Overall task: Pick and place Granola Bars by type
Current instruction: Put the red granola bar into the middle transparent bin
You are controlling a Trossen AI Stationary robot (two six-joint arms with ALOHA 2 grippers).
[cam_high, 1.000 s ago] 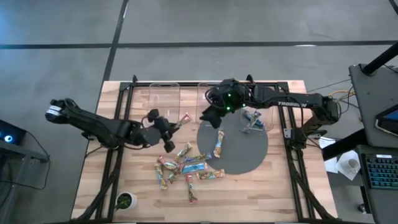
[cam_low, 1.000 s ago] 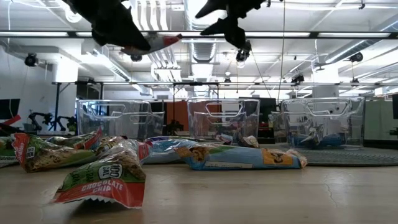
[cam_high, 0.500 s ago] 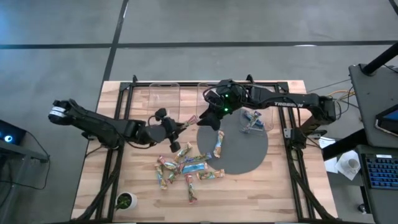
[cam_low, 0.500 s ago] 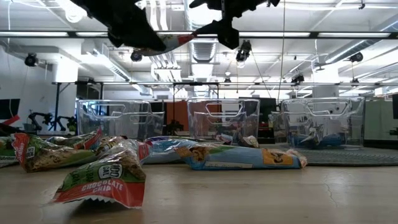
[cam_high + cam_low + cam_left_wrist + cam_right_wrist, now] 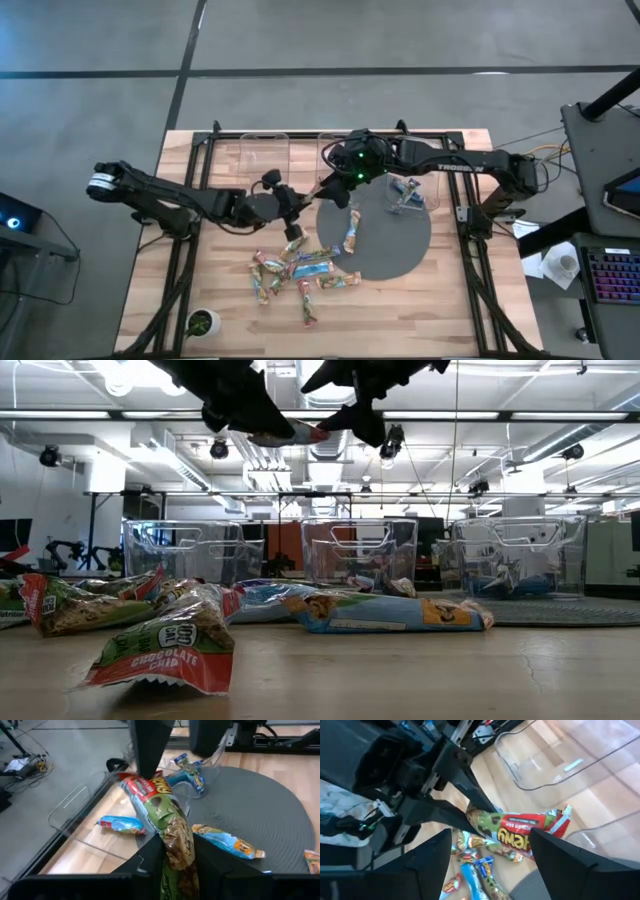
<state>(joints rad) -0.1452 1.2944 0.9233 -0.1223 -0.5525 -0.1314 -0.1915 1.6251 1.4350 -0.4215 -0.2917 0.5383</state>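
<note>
A red-and-green foil-wrapped granola bar (image 5: 165,815) is clamped between the fingers of the left gripper (image 5: 290,200) and is carried in the air above the light wooden table (image 5: 460,300), just short of the middle one of three clear plastic bins (image 5: 358,550) standing along the table's far edge. In the left wrist view the bar is seen pinched at its near end, its red end pointing toward the bin wall. The right gripper (image 5: 338,188) is held in the air close beside that bar, at the near edge of the middle bin; in the right wrist view its two dark fingers (image 5: 427,857) are partly open, and the bar (image 5: 525,830) is seen between their tips, not yet gripped by them. In the low view both grippers are found near the top of the picture, the bar's tip (image 5: 300,432) lying between them. A loose heap of foil-wrapped bars (image 5: 295,272) in blue, green-yellow and red-orange is spread on the wood in front of a round dark grey woven mat (image 5: 400,245), and one bar (image 5: 352,231) lies on the mat itself. Blue-wrapped bars (image 5: 405,194) are seen in the right-hand bin. A small green potted plant (image 5: 203,322) stands near the table's front left corner.
</note>
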